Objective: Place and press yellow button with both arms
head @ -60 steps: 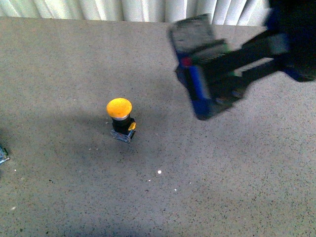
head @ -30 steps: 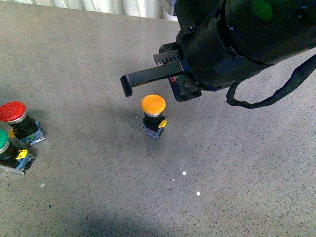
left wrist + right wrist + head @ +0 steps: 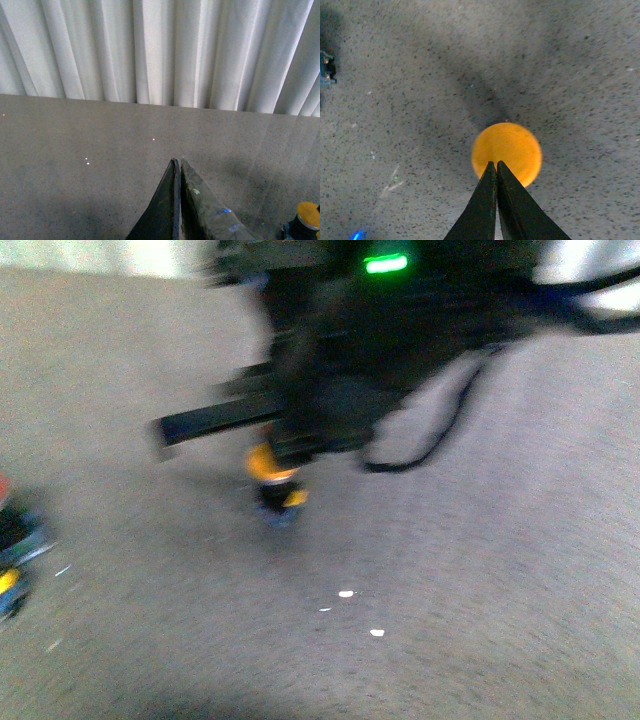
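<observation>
The yellow button (image 3: 272, 468) stands upright on the grey speckled table, blurred in the front view. My right arm, black with a green light, hangs over it. The shut right gripper (image 3: 168, 433) points mostly down just above the cap. In the right wrist view the shut right gripper (image 3: 496, 163) lies over the near edge of the orange cap (image 3: 507, 147); I cannot tell whether they touch. In the left wrist view the left gripper (image 3: 178, 161) is shut and empty above the table. The yellow button (image 3: 308, 216) shows there at the frame's corner, well off to one side.
Other push buttons sit blurred at the left edge of the front view (image 3: 14, 545). One base shows at the edge of the right wrist view (image 3: 326, 67). White curtains (image 3: 160, 50) hang behind the table's far edge. Small white specks (image 3: 346, 593) dot the table.
My right arm has swung in from the right and come down over the yellow button, covering part of its cap. The front view has shifted and is now motion-blurred.
</observation>
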You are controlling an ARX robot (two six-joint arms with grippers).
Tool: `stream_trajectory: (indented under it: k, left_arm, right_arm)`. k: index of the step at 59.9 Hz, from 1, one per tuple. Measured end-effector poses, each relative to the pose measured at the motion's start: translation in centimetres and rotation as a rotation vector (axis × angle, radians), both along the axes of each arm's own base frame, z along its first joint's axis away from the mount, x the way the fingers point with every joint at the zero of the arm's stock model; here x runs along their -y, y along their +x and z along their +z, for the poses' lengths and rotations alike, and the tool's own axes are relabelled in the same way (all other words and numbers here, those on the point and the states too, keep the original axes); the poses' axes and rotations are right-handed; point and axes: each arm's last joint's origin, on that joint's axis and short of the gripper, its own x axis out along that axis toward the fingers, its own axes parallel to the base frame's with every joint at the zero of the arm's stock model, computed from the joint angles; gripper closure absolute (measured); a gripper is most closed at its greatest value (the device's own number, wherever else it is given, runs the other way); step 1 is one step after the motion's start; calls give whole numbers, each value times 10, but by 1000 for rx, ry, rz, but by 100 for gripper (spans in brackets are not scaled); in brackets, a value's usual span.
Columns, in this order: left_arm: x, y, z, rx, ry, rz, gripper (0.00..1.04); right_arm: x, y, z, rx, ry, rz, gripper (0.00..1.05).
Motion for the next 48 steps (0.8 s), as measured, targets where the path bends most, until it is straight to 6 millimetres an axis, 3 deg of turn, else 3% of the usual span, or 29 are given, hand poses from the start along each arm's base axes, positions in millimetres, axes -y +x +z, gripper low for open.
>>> stream_trajectory:
  k: [15,48]
  left_arm:
    - [0,-8,-2,-6,0,2,103]
    - [0,-8,-2,-5,0,2,103]
  right_arm:
    - [-6,0,-3,-14,7,13,103]
    - [0,6,-3,-29,52,-34,103]
